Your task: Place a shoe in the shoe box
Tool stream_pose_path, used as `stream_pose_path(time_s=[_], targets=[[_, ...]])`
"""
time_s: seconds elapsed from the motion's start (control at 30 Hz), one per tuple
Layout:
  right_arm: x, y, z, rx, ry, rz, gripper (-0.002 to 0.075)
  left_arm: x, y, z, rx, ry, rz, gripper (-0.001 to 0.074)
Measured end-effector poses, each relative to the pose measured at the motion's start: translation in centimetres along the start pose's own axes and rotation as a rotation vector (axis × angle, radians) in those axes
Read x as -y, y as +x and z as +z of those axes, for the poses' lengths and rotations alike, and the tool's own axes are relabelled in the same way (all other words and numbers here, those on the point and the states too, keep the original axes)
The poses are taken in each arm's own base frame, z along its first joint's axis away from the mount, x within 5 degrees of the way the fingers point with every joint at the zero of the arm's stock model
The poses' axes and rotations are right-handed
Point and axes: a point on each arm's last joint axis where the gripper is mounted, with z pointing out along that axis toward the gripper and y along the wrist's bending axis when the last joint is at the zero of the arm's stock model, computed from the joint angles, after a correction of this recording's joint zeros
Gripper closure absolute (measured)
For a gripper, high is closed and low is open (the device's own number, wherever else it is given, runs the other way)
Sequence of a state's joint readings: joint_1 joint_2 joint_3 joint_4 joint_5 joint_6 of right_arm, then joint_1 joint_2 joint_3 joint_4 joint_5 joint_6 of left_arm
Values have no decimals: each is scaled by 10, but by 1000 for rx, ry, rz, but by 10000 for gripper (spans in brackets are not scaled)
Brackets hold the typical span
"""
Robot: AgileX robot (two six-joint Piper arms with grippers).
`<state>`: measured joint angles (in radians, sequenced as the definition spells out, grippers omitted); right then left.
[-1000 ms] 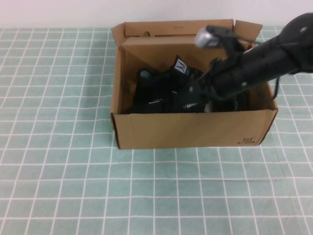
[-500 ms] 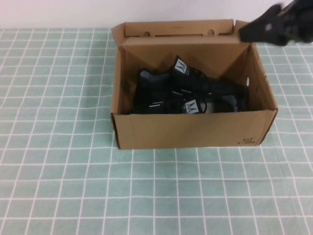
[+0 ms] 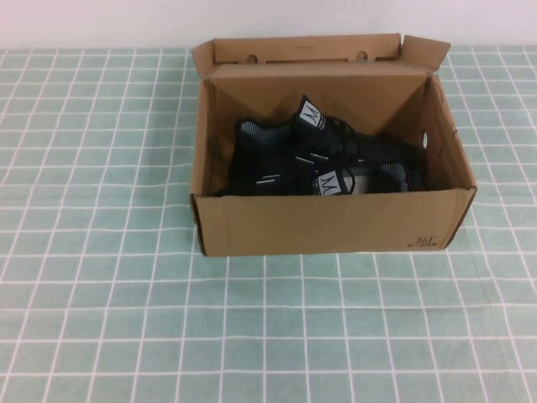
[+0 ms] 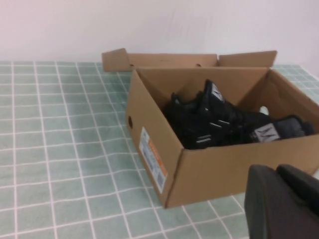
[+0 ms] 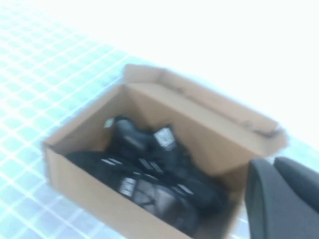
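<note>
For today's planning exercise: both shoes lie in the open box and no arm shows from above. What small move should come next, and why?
Probably none beyond parking. Both shoes lie inside the box, lid flap up. The left tool sits off the box's near corner, and the right tool looks down on it from above, neither holding anything. I'd ease the right arm to rest.

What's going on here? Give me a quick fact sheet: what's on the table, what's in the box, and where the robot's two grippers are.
Table: green-and-white checked cloth
Shoe box: brown cardboard, lid flap open at the back
Inside: two black shoes; one toward the back, another nearer the front wall
Left gripper: dark part visible only in its own wrist view, outside the box
Right gripper: likewise, above and outside the box
High view: no arm in sight
</note>
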<state>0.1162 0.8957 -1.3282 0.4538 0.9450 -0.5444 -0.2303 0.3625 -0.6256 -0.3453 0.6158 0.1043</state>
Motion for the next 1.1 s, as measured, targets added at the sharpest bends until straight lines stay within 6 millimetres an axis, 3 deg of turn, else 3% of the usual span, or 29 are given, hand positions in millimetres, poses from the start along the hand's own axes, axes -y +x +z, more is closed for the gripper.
stream_pose_path(time_s=[0.07, 0.17, 0.4, 0.53, 1.1], targets=[[-7, 18, -15, 29, 51, -14, 732, -3, 5, 5, 11, -9, -2, 738], [-16, 60, -26, 51, 112, -7, 732, -6, 12, 12, -3, -20, -4, 738], [-27, 163, -11, 36, 177, 80, 734, -11, 25, 21, -60, -32, -14, 738], [-28, 200, -1, 45, 214, 125, 734, -11, 26, 22, -64, -32, -15, 738], [-28, 250, 19, -35, 236, 177, 734, -11, 26, 22, -66, -32, -15, 738]])
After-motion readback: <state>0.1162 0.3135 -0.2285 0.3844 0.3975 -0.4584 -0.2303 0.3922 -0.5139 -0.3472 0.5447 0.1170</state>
